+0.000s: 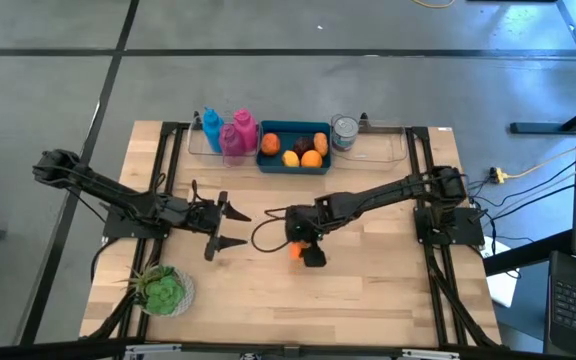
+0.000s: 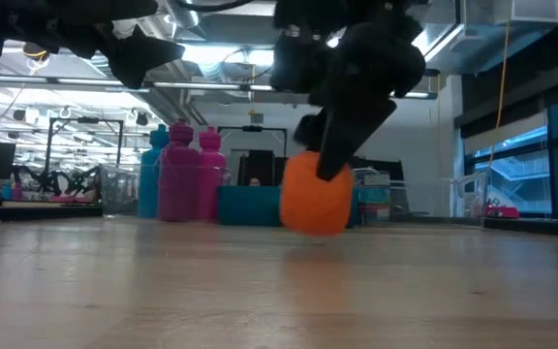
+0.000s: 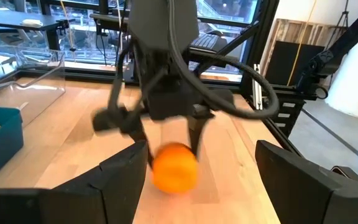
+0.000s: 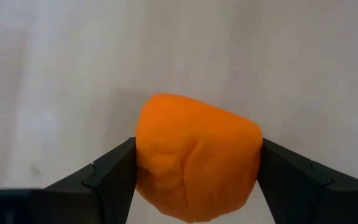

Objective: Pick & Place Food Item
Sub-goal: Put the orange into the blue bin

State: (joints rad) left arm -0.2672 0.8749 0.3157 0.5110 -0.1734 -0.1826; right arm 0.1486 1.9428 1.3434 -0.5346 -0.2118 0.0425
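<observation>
My right gripper [image 1: 299, 246] is clenched on the orange fruit [image 1: 294, 250], both fingers [image 4: 104, 177] pressed flat against its sides; in the low view the fruit [image 2: 316, 204] sits at or just above the table [image 1: 368, 290], and I cannot tell whether it touches the wood; taking the table as a clock face seen from above, the fruit lies near the centre; my left gripper [image 1: 230, 227] hangs toward nine o'clock of it, near but apart, its fingers spread wide and grasping nothing; at twelve o'clock, along the far edge, stands the blue bin [image 1: 294, 148] with several fruits inside; just beside it toward eleven o'clock are the pink bottle [image 1: 239, 134] and the blue bottle [image 1: 211, 127]; a metal can [image 1: 345, 132] stands toward one o'clock; a green plant [image 1: 161, 289] sits at about eight o'clock.
</observation>
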